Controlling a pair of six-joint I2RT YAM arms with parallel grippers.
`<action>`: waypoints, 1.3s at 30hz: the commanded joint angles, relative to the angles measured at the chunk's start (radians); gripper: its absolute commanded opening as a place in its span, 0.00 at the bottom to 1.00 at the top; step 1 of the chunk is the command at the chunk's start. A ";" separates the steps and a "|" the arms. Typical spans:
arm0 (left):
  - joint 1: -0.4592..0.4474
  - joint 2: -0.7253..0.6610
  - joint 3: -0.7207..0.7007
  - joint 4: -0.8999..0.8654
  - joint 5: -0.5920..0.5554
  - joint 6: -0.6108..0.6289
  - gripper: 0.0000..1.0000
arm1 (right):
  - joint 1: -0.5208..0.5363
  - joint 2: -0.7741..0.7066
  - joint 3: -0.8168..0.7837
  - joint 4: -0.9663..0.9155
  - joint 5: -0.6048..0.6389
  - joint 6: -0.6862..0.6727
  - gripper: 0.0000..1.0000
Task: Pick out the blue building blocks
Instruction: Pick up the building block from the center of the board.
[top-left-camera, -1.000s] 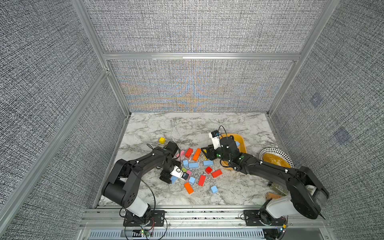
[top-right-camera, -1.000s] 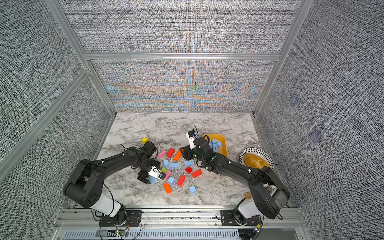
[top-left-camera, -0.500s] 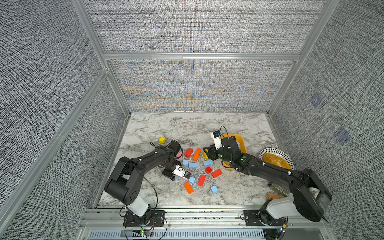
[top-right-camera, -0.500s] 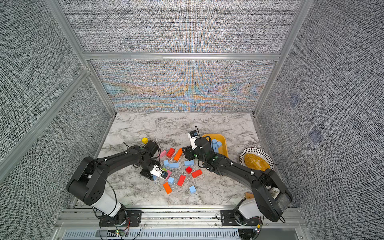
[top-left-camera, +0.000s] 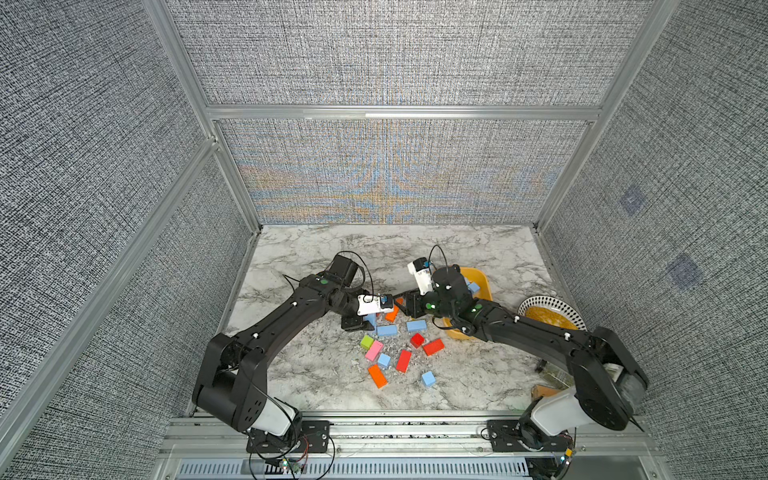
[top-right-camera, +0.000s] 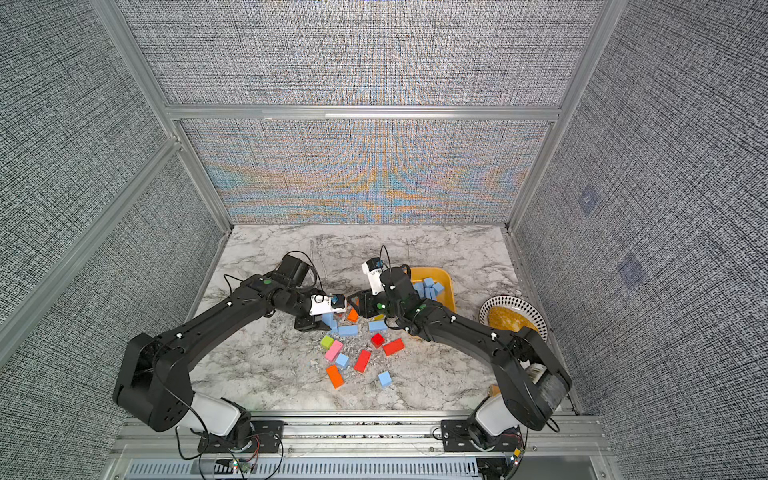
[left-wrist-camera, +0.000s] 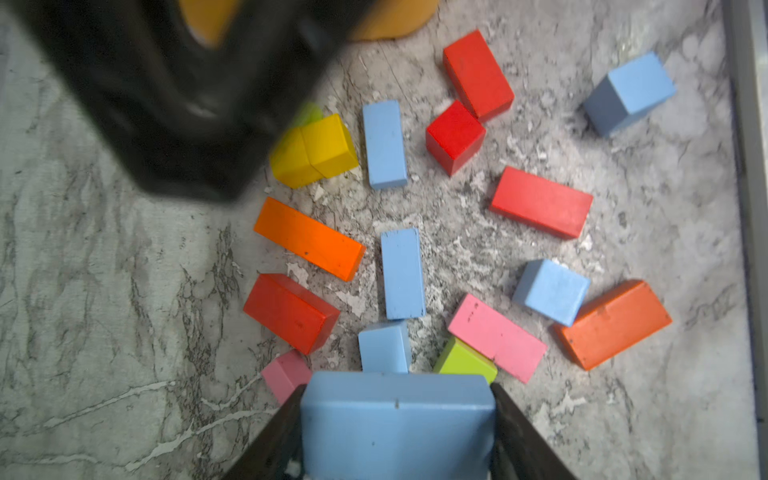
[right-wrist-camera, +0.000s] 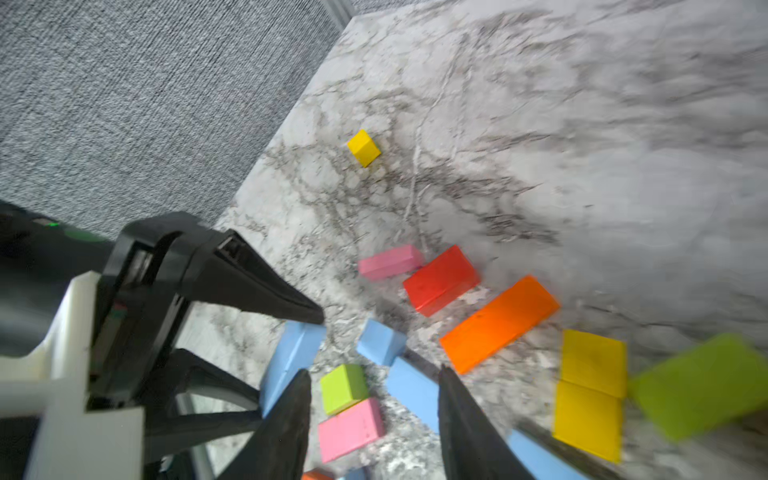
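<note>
One blue brick (left-wrist-camera: 397, 428) is up off the marble, clamped between the fingers of the left gripper (left-wrist-camera: 397, 390). That's the news here: a second ago those jaws stood wide, lower down at the near left edge of the scatter, and since then they've closed on it and swung up toward the middle. The spot where a blue piece lay by that gripper looks bare now, so I'd say that's the one it took.

Five loose blue blocks (left-wrist-camera: 402, 274) are left on the table (top-left-camera: 299, 249), two bricks and three cubes, mixed in with the other coloured blocks (left-wrist-camera: 540, 201). More blue blocks (top-right-camera: 430, 286) are piled in the yellow tray (top-right-camera: 446, 279) on the right arm's side.

The right gripper (right-wrist-camera: 374, 370) has only edged a little closer to the pile. Its jaws are parted with nothing between them, hanging above another blue brick (right-wrist-camera: 415, 395) and close to the left one's fingers.

So the count goes one better once this brick reaches the tray. To my eye the awkward bit is that the right gripper sits between the held brick and the tray, so the two could knock unless one gives way
</note>
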 joint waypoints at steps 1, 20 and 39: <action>0.003 -0.028 -0.037 0.120 0.107 -0.191 0.42 | 0.033 0.031 0.043 -0.028 -0.051 0.070 0.51; 0.001 -0.185 -0.183 0.232 0.268 -0.236 0.42 | 0.151 0.025 -0.049 0.140 -0.074 0.371 0.49; 0.029 -0.199 -0.129 0.207 0.158 -0.307 0.99 | 0.014 -0.036 0.027 -0.197 -0.004 0.119 0.00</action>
